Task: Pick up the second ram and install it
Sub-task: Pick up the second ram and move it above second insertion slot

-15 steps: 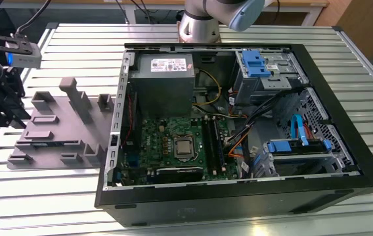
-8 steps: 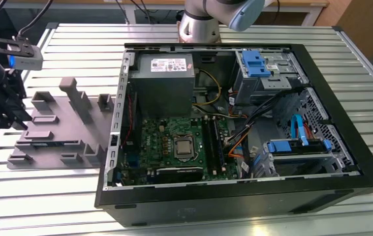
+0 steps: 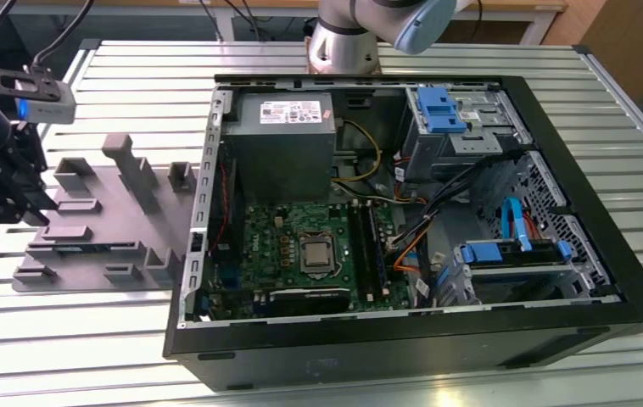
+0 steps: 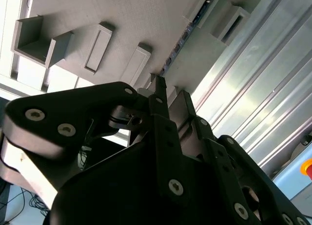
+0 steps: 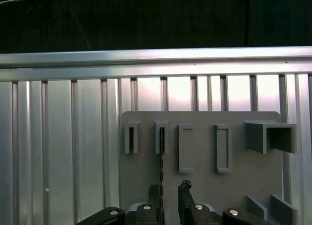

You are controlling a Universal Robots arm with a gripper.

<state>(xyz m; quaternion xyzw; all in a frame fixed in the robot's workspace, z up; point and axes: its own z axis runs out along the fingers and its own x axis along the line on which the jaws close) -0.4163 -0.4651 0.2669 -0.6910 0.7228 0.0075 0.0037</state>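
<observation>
A silver counter (image 3: 95, 339) made of long metal strips holds everything. A flat grey tray (image 5: 202, 154) with little blocks standing up on it lies on the counter, under the claw (image 5: 169, 190) and ahead of it.

The claw is black. Its two fingers (image 5: 184, 195) are apart, with a gap between them. It is loose and is not squeezing anything.

The second ram (image 5: 161, 154) is a thin dark stick. It stands on its edge in small slots of the tray. In the first wrist view it looks like a thin dark line that runs straight out ahead of the claw. Its near end comes right up to the tip of one finger, on that finger's inner side. I cannot tell if the two touch. In the second wrist view the same stick (image 4: 187, 32) stretches away from the fingertips across the tray.

In the exterior view the claw sits over the tray's edge at the exterior view's left. A big black computer case (image 3: 412, 348) lies open past the tray, well apart from the claw. A green motherboard (image 3: 282, 229) lies inside the case.
</observation>
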